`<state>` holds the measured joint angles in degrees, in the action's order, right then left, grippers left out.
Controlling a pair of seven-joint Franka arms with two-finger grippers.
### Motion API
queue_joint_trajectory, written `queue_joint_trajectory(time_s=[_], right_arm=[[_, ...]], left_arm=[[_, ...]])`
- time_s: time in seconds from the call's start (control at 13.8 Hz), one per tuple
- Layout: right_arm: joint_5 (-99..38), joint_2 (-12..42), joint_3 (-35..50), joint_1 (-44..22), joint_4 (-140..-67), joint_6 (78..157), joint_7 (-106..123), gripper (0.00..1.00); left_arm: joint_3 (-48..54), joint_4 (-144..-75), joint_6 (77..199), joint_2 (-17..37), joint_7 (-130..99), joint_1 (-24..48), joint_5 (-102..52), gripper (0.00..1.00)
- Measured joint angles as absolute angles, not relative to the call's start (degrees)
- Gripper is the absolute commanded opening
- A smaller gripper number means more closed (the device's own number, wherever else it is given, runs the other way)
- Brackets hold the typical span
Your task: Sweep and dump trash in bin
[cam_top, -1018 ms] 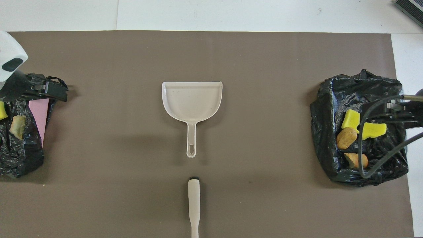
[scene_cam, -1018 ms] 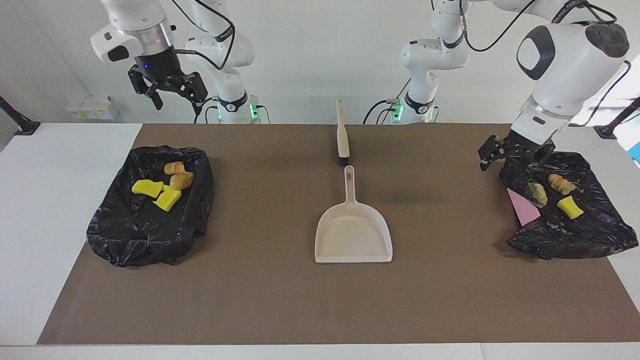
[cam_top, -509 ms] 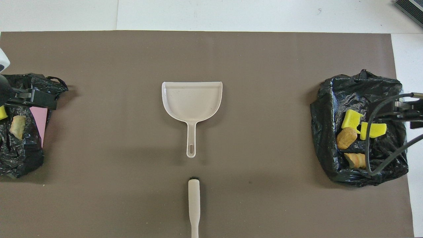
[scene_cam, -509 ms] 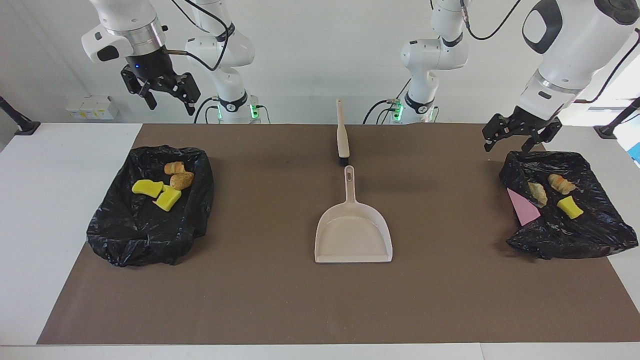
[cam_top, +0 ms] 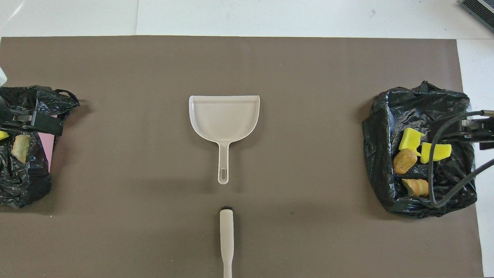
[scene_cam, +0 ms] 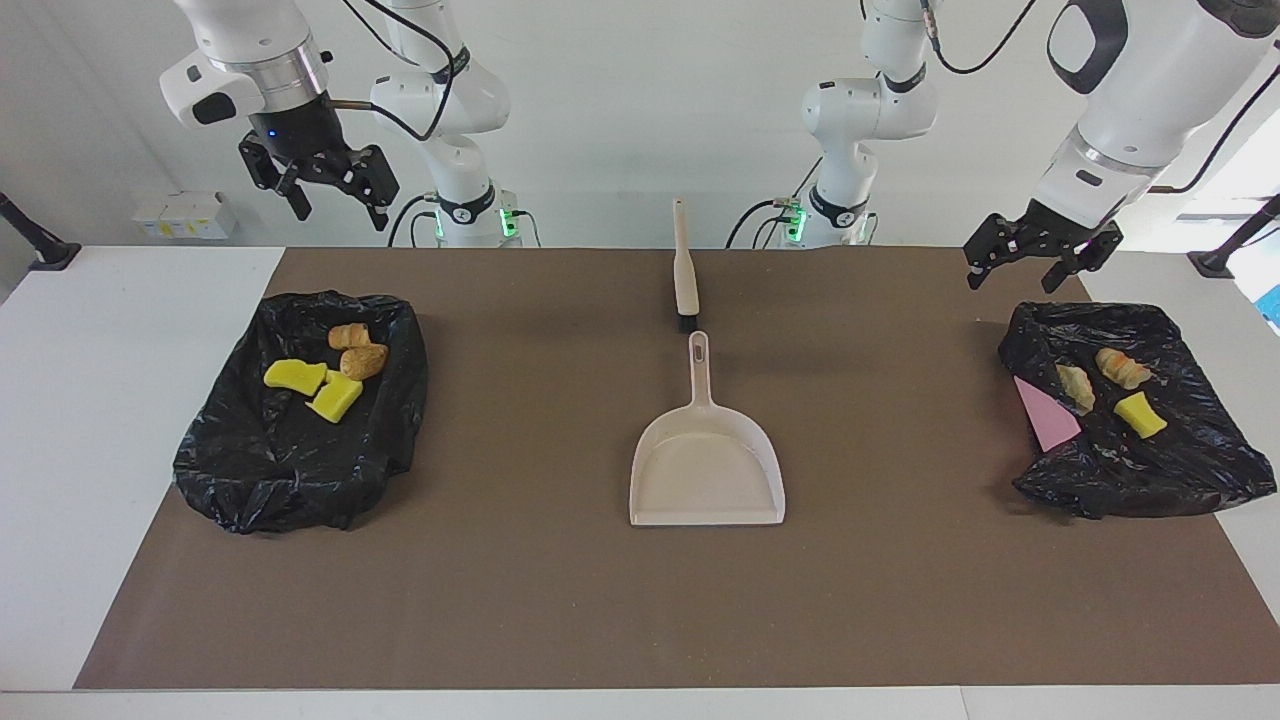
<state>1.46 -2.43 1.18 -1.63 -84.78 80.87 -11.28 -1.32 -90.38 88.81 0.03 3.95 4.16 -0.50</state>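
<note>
1. At nine o'clock on the brown mat, reading the facing view as a clock face with twelve toward the robots, a crumpled black bin bag lies open on the bench.
2. Four pieces of the trash sit in that bag toward its twelve o'clock rim. They are two yellow sponge chunks and two orange-brown bread-like lumps, bunched close together.
3. High over this bag's twelve o'clock side hangs the right end effector, its fingers spread wide and holding nothing.
4. At the centre lies the beige dustpan, its mouth toward six o'clock and its handle toward twelve.
5. Just past the handle's tip at twelve o'clock, the brush lies in line with the dustpan and apart from it.
6. At three o'clock a second black bin bag holds the other three scraps: a yellow chunk, a pale bread-like piece and a bread-like lump.
7. A flat pink sheet rests on this bag's nine o'clock edge.
8. Above this bag's twelve o'clock rim the left end effector hangs with its fingers wide apart and empty.
</note>
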Motion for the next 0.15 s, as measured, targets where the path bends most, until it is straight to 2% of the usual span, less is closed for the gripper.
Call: queue_joint_trajectory(time_s=[0.15], right_arm=[[1.46, -2.44, 1.18, -1.63, -84.82, 80.88, -10.84, 1.0]], left_arm=[[-1.31, -89.06, 87.17, 0.0, 3.95, 4.16, -0.29, 1.0]])
